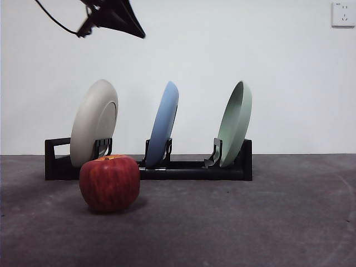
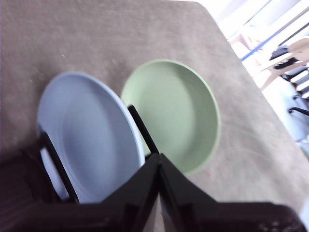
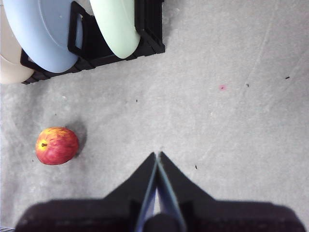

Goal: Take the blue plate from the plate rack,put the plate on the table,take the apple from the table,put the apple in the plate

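The blue plate [image 1: 164,125] stands on edge in the middle slot of the black plate rack [image 1: 194,169]. The red apple [image 1: 109,182] sits on the dark grey table [image 1: 250,217] in front of the rack's left end. My left gripper [image 2: 158,155] is shut and empty, hovering above the blue plate [image 2: 87,135] and the rack's prongs [image 2: 142,130]; it shows as a black tip [image 1: 139,33] at the top of the front view. My right gripper [image 3: 157,154] is shut and empty, high over bare table, well apart from the apple [image 3: 57,145], the blue plate [image 3: 41,34] and the rack [image 3: 149,29].
A cream-white plate [image 1: 93,122] stands in the rack's left slot and a pale green plate [image 1: 235,123] in its right slot; the green plate also shows in the left wrist view [image 2: 174,111]. A white wall stands behind the rack.
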Motion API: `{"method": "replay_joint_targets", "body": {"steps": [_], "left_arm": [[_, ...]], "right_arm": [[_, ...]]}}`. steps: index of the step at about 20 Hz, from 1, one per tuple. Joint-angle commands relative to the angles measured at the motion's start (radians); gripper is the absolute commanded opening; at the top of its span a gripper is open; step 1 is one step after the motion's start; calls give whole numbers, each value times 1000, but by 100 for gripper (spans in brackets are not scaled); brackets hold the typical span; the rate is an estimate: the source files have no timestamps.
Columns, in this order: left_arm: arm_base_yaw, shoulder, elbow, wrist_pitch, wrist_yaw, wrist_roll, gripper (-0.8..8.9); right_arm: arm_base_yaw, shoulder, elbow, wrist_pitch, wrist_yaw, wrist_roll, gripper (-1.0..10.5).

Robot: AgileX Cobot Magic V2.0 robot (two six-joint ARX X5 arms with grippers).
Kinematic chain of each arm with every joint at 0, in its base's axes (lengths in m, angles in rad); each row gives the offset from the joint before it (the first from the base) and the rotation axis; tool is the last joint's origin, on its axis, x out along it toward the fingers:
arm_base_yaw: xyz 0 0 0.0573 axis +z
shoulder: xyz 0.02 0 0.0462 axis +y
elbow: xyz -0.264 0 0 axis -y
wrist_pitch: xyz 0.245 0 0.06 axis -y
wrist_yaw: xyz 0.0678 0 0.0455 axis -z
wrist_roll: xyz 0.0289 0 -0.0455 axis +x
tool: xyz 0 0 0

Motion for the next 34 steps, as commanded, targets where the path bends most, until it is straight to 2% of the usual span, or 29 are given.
{"method": "replay_joint_targets", "body": {"steps": [1, 6, 9, 22, 24, 26, 27, 34], "left_arm": [[-23, 59, 75, -3, -71, -5, -4], [-69, 126, 115, -10, -175, -6, 11], [-91, 146, 115, -6, -208, -6, 263], [-129, 232, 115, -1, -241, -21, 259], [-130, 237, 115, 7, -240, -30, 244], [-131, 243, 115, 4, -227, -29, 159], [-131, 246, 115, 4, -212, -29, 148], [-140, 262, 115, 10, -207, -36, 130]], "right_arm": [[1, 1, 1, 7, -1, -11, 0], [1, 1, 1, 5, -1, -11, 0], [1, 1, 1, -3, -1, -11, 0], [1, 0, 0, -48, 7, -48, 0], [1, 0, 0, -48, 8, -48, 0], [1, 0, 0, -48, 8, -53, 0], [1, 0, 0, -48, 8, -53, 0], [1, 0, 0, -48, 9, -56, 0]]}}
